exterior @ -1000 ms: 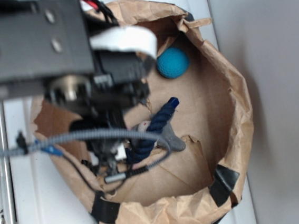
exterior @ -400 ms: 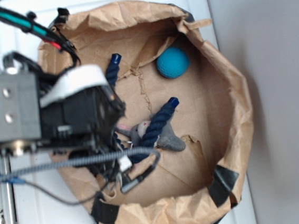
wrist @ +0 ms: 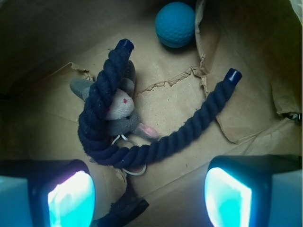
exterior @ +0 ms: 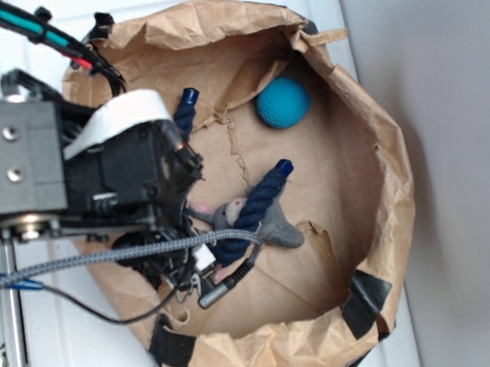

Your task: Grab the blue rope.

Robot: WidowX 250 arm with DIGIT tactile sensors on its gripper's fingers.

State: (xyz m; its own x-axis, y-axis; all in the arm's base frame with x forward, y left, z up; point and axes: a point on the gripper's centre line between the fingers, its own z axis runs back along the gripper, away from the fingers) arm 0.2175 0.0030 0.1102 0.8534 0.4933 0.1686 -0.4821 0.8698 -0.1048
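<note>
The gripper [wrist: 149, 194] hangs over the inside of a crumpled brown paper bag [exterior: 383, 179] that stands open on a white desk [exterior: 71, 356]. Its two fingers, one at each lower corner of the wrist view with glowing cyan pads [wrist: 71, 198], stand well apart and hold nothing.

The blue rope [wrist: 156, 146] lies on the paper floor of the bag, just ahead of the gripper and not touching it. It is bent in a U whose closed bend sits nearest the gripper, ahead of the left finger and the gap between the two. One arm runs away from the gripper on its left side, ending in a shiny blue cap; the other arm sweeps away to the right, ending in a second cap ahead of the right finger.

A small grey plush mouse [wrist: 118, 111] lies inside the bend, partly under the left arm of the rope and touching it. A teal ball [wrist: 175, 23] rests farther ahead, beyond both rope ends and apart from them, near the bag's wall.

In the exterior view the black arm [exterior: 124, 186] covers the left part of the bag and hides the rope's bend, and a braided grey cable [exterior: 122, 254] crosses in front of it.
</note>
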